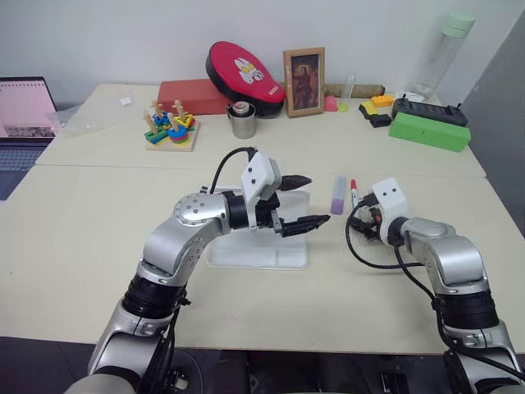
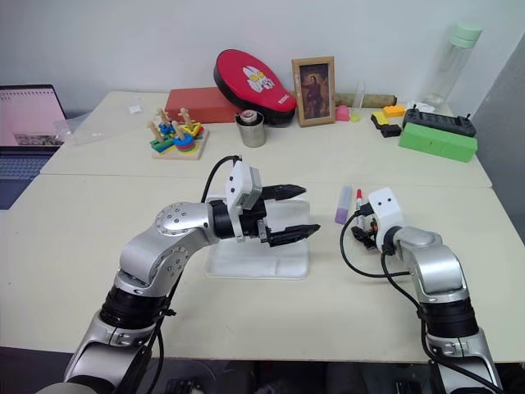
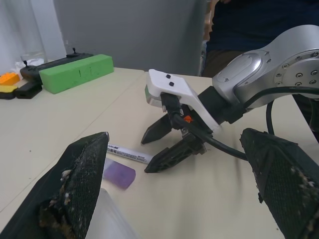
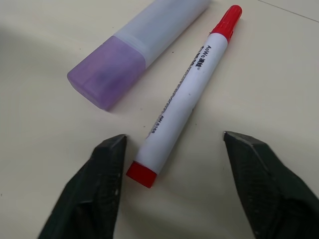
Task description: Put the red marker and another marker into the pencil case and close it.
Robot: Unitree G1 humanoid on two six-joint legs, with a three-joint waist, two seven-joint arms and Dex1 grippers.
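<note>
The red marker point(image 4: 187, 99), white barrel with red cap and tail, lies flat on the table beside the lavender marker point(image 4: 129, 55). My right gripper point(image 4: 174, 137) is low over the red marker's tail end, open, with one finger on each side and a gap to both. The white pencil case point(image 1: 258, 250) lies left of the markers, and its lid looks raised at the far side. My left gripper point(image 1: 318, 199) hovers above the case, pointing toward the markers, open and empty.
Along the far edge stand a red oval pouch point(image 1: 246, 70), a picture frame point(image 1: 303, 82), a metal cup point(image 1: 241, 121), a stacking toy point(image 1: 171, 127) and a green box point(image 1: 429, 131). A laptop point(image 1: 20, 123) sits at far left.
</note>
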